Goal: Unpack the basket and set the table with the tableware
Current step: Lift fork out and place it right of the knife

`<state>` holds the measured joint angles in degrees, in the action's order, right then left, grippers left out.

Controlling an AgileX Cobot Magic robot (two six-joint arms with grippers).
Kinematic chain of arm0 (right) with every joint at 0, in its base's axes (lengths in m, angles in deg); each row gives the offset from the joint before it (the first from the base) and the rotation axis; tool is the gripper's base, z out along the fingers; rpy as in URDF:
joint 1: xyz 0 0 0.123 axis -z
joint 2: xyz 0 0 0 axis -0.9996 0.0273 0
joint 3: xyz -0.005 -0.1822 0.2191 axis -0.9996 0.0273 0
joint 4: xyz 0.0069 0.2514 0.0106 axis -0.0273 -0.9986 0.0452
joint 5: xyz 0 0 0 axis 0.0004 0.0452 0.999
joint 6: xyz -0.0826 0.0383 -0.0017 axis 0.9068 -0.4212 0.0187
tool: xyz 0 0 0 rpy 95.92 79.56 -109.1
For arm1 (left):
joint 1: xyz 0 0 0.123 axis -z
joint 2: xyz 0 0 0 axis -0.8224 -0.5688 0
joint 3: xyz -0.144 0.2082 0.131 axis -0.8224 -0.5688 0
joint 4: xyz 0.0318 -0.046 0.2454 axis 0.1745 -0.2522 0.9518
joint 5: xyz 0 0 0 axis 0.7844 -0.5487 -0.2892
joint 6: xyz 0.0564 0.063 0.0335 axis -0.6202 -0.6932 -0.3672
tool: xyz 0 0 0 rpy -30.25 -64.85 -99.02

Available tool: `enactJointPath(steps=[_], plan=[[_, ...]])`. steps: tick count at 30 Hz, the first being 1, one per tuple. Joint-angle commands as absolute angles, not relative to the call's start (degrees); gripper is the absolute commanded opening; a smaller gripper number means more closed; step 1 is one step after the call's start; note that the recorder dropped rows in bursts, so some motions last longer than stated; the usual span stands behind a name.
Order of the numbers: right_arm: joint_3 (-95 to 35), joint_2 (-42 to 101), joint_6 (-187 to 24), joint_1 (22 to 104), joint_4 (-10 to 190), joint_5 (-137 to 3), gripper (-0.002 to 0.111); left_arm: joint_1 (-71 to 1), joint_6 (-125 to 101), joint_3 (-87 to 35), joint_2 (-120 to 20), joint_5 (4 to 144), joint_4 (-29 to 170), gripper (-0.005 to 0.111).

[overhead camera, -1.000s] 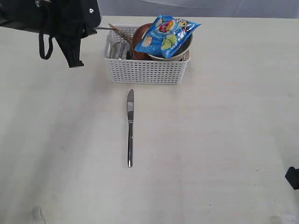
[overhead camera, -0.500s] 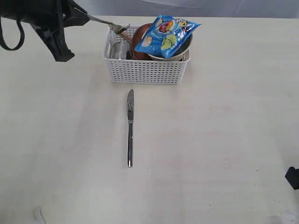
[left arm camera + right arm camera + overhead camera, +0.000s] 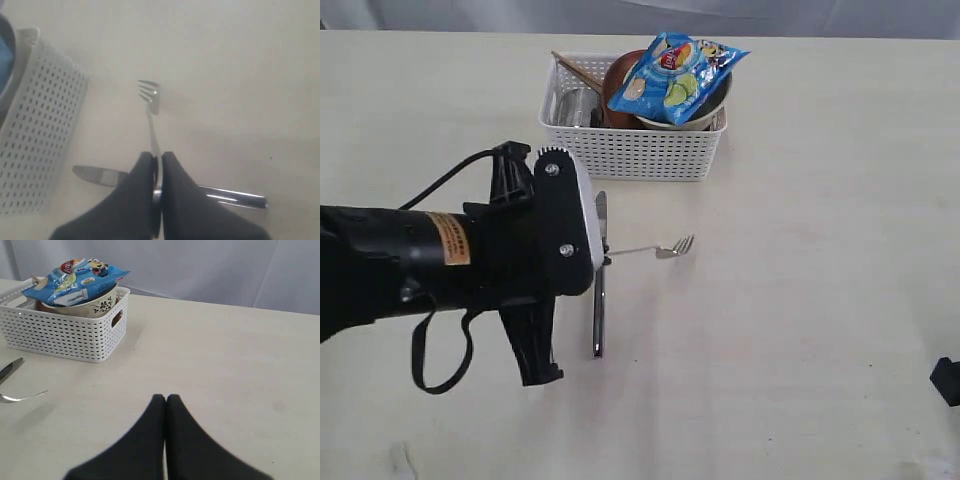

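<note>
**One fork (image 3: 660, 249) pinched in the left gripper (image 3: 604, 259), above the knife (image 3: 598, 320)**

Held partway along its length, jaws squeezed almost together on the thin steel; same grip seen close in the left wrist view, fork (image 3: 151, 107) jutting straight out of the left gripper (image 3: 156, 156). Tines toward 3 o'clock in the exterior view, roughly level, just above the table (image 3: 800, 300) with a faint shadow beneath. Gripped part right over the knife, itself flat on the table, blade toward 12 o'clock.

At 12 o'clock of the knife, near the blade tip: the basket (image 3: 635, 155), holding the bowl (image 3: 716, 112), plate (image 3: 616, 88), cup (image 3: 580, 105) and chopsticks (image 3: 578, 70). Propped on the bowl: a blue chip bag (image 3: 675, 75).

Well apart from the basket: the right gripper (image 3: 166, 399), jaws pressed fully together on nothing, over bare table.
</note>
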<state>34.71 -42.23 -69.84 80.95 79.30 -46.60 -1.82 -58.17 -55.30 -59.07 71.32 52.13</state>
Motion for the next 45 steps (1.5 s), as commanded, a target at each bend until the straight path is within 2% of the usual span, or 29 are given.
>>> enactJointPath(steps=[1, 6, 9, 12, 18, 26, 35, 40, 45], plan=[[34.87, -42.46, -69.82, 80.82, 79.71, -46.94, -0.001, -2.07, -66.92, -55.59, -65.76, 57.56, 42.93, 0.0], [34.87, -42.46, -69.82, 80.82, 79.71, -46.94, -0.001, 2.12, -111.91, -55.02, -71.32, 39.92, -0.33, 0.0], [34.87, -42.46, -69.82, 80.82, 79.71, -46.94, -0.001, 7.08, -124.27, -53.13, -72.0, 42.56, -12.31, 0.0], [34.87, -42.46, -69.82, 80.82, 79.71, -46.94, -0.001, 12.19, -123.97, -53.01, -72.12, 42.76, -12.19, 0.0], [34.87, -42.46, -69.82, 80.82, 79.71, -46.94, -0.001, 17.42, -119.77, -53.01, -73.33, 30.66, -12.7, 0.0], [34.87, -42.46, -69.82, 80.82, 79.71, -46.94, -0.001, 17.39, -117.94, -52.93, -77.53, 35.74, -15.99, 0.0], [34.87, -42.46, -69.82, 80.82, 79.71, -46.94, -0.001, 17.5, -111.92, -52.93, -82.92, 32.94, -7.84, 0.0], [34.87, -42.46, -69.82, 80.82, 79.71, -46.94, -0.001, 21.56, -109.54, -52.93, -82.84, 18.45, -7.14, 0.0], [34.87, -42.46, -69.82, 80.82, 79.71, -46.94, -0.001, 26.48, -107.59, -52.93, -81.87, 19.28, -6.26, 0.0]])
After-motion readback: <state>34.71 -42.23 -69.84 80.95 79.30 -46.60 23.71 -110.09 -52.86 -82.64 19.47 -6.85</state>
